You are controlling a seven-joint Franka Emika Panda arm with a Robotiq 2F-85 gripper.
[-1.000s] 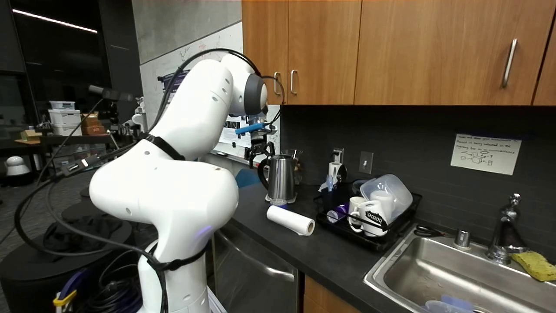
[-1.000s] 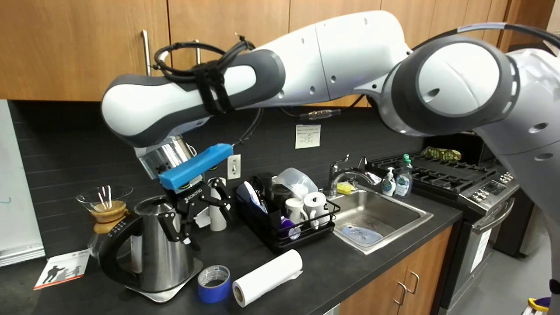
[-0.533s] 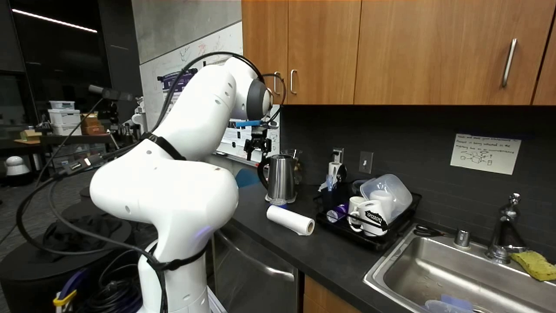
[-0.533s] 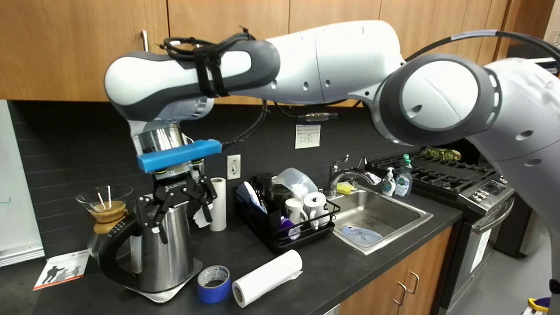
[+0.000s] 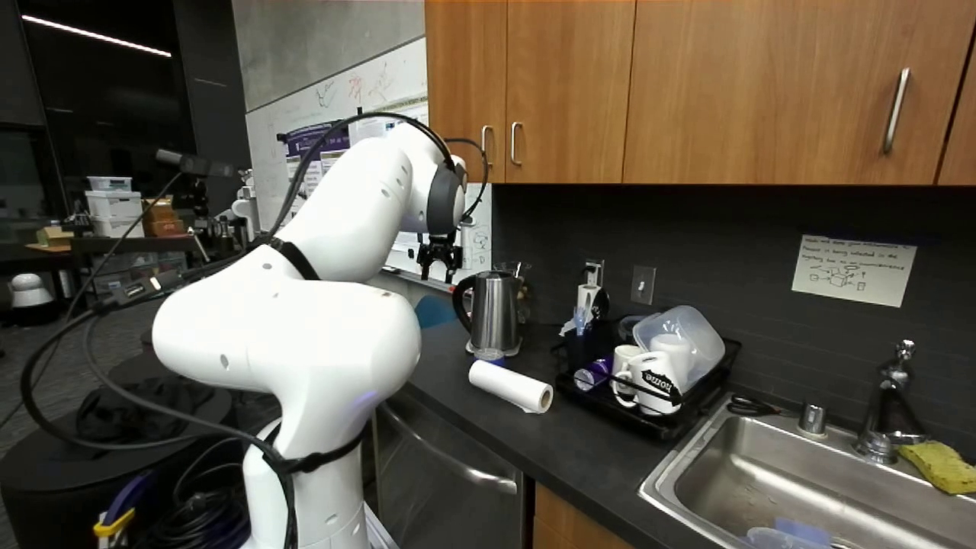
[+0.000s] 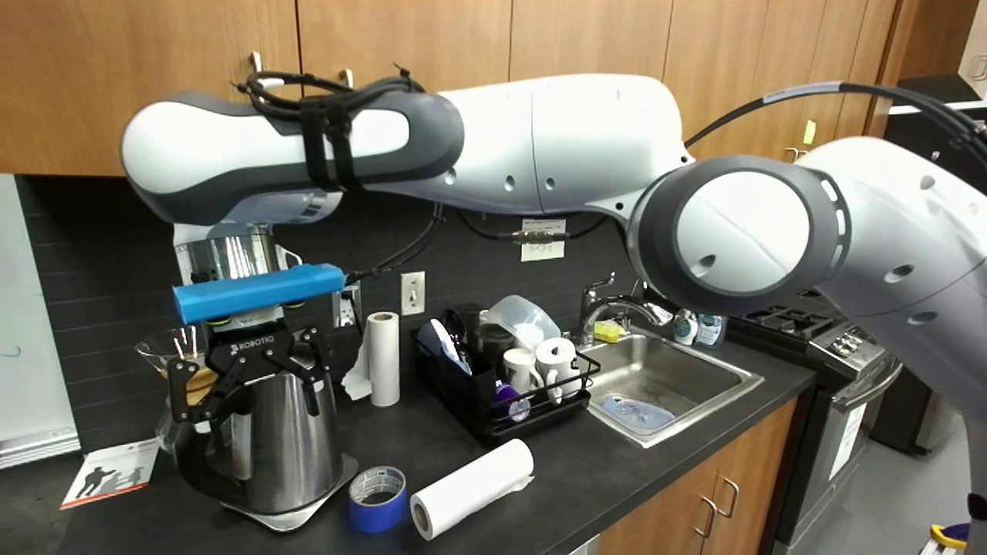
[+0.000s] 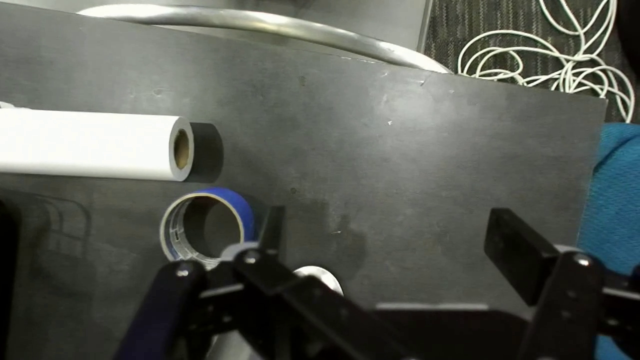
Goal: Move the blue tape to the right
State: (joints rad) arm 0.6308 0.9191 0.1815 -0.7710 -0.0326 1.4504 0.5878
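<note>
The blue tape roll [image 6: 378, 515] lies flat on the dark counter, between the kettle and a white paper roll. It also shows in the wrist view [image 7: 242, 206], left of the jaws and partly hidden by the left finger. In an exterior view only a small part of the tape [image 5: 489, 356] shows behind the paper roll. My gripper [image 6: 257, 414] points down, open and empty, in the air near the kettle's handle side, above the counter and apart from the tape. In the wrist view the gripper [image 7: 387, 215] has its fingers wide apart with only counter between them.
The steel kettle [image 6: 297, 451] stands close to the tape, and its handle is partly hidden behind my gripper. The white paper roll [image 6: 472, 489] lies on the tape's other side. Farther along are a dish rack [image 6: 455, 412] and a sink [image 6: 740, 381]. Cabinets [image 6: 432, 38] hang above.
My gripper has gone from tilted to pointing closer to straight down. It has moved left in both exterior views, and has stayed at about the same height. The tape and kettle have not moved.
</note>
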